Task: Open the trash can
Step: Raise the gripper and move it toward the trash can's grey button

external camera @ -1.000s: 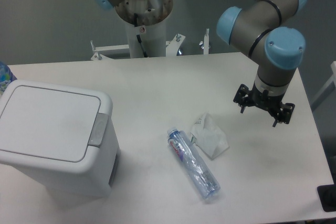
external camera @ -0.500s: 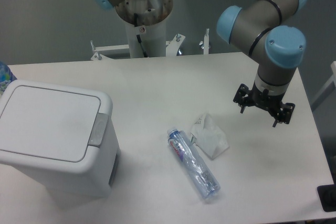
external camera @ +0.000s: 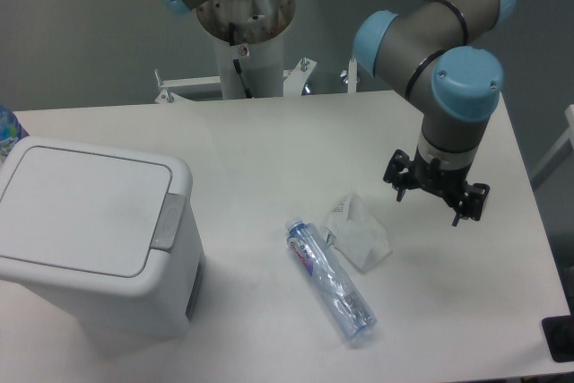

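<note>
Camera: gripper (external camera: 436, 195) spread wide, empty.

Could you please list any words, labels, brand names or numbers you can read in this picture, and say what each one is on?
No text can be read.
Bottle: a red and blue label near its cap, too blurred to read.
Crumpled wrapper: faint dark marks near its upper edge, too small to read.
Trash can: no writing visible on its lid or side.
Gripper: no marking visible.

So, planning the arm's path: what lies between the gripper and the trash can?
In the fixed camera view, a crumpled tissue and a lying plastic bottle sit between the gripper and the trash can.
</note>
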You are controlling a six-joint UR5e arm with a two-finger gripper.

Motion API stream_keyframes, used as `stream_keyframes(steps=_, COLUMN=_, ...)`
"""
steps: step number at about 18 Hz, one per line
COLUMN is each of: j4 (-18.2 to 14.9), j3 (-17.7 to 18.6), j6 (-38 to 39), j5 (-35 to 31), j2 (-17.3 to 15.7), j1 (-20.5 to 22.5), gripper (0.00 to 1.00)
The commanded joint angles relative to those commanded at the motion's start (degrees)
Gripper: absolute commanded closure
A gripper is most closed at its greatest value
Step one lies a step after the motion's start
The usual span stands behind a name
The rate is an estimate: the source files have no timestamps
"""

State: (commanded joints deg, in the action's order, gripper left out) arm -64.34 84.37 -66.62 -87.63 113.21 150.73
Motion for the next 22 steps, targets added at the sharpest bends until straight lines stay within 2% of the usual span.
stream_keyframes(steps=3, j4=-0.09, j3=1.14, j6=1.57, j5=0.18, j2=-1.76, j1=-1.14, gripper=0.00)
stream_keyframes(steps=7, j4=0.00, j3=1.32, j6=12.55, j5=7.10, j2=-3.43, j1=-2.11, gripper=0.00)
stream_keyframes(steps=9, j4=0.00, j3=1.32, j6=14.67, j5=10.27, j2=-4.31, j1=-2.46, gripper=0.00)
stream_keyframes(steps=12, j4=-0.17, j3=0.97, j6=17.83, j5=10.81, j2=-5.80, j1=-3.34, gripper=0.00)
stream_keyframes(steps=18, j4=-3.34, j3=0.35, j6=22.67, j5=16.86, j2=-9.14, j1=-3.69, gripper=0.00)
stream_keyframes(steps=22, j4=-4.04, j3=-1.93, j6=30.74, j5=19.51, j2=-9.94, j1=-5.97, gripper=0.00)
